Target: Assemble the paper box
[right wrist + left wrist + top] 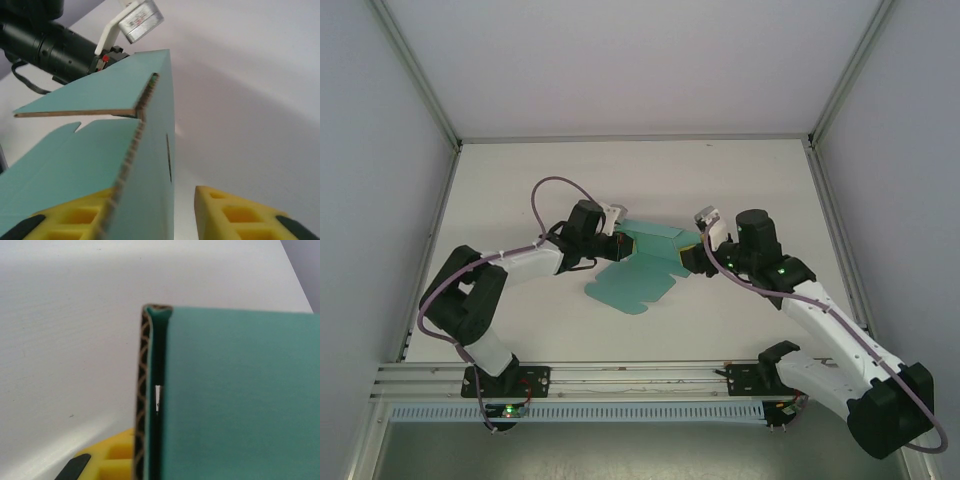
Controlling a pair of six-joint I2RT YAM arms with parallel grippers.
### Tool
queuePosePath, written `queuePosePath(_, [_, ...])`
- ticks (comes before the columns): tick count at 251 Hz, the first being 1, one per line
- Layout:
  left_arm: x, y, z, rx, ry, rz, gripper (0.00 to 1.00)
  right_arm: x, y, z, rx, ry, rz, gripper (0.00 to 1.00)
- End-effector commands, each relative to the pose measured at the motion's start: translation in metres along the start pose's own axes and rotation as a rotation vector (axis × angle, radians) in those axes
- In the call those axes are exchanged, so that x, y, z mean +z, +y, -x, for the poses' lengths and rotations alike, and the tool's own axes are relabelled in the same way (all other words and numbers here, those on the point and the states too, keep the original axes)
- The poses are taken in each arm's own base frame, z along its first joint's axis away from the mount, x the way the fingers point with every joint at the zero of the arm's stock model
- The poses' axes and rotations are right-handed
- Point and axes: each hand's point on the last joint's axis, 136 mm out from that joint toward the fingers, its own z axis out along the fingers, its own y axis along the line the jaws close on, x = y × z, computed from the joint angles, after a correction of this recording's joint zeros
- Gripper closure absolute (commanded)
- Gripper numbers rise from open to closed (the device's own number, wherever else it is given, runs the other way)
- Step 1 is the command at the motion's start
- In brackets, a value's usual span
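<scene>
The left gripper [612, 232] reaches in from the left and is pressed together on the left end of the paper box [638, 272]. Its wrist view has a folded teal wall right up against the lens, with one yellow pad [112, 459] just beside the corrugated edge. I take that for a pinch on the card.

The box sits in the middle of the white table [740, 190], between the two arms. It is half formed: a raised strip runs left to right from one gripper to the other, and a flat panel with tabs spreads from it toward the near left.

The right gripper [692, 256] meets the strip's right end. Its yellow fingers stand apart astride an upright wall of card. The left-hand one lies close against the card, while the right-hand pad [240, 217] is clear of it, so nothing is clamped there.

As I judge it, the next move turns on that wall lying edge-on between those fingers, nearer the left one. The right arm is the one placed to take it.

The left gripper's second finger is hidden behind the card. From above, both sets of fingertips are too small to read, and I cannot tell how many walls are already folded up.
</scene>
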Motion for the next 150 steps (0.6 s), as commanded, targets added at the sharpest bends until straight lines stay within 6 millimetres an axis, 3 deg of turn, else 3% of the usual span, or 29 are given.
queuePosePath(1, [0.003, 0.005, -0.002, -0.040, 0.042, 0.016, 1.00, 0.003, 0.004, 0.020, -0.032, -0.053, -0.005, 0.71])
queuePosePath(19, [0.002, 0.014, 0.002, -0.073, 0.024, 0.076, 1.00, 0.007, 0.003, 0.020, -0.037, -0.054, -0.022, 0.86])
queuePosePath(38, [-0.002, 0.036, 0.006, -0.140, 0.001, 0.211, 1.00, 0.010, 0.002, 0.018, -0.053, -0.050, -0.066, 1.00])
queuePosePath(75, [-0.020, 0.084, 0.014, -0.287, -0.058, 0.525, 1.00, 0.013, 0.004, 0.014, -0.086, -0.055, -0.143, 1.00])
queuePosePath(150, [-0.066, 0.140, 0.015, -0.515, -0.129, 0.946, 1.00, 0.009, 0.018, 0.016, -0.152, -0.101, -0.170, 1.00])
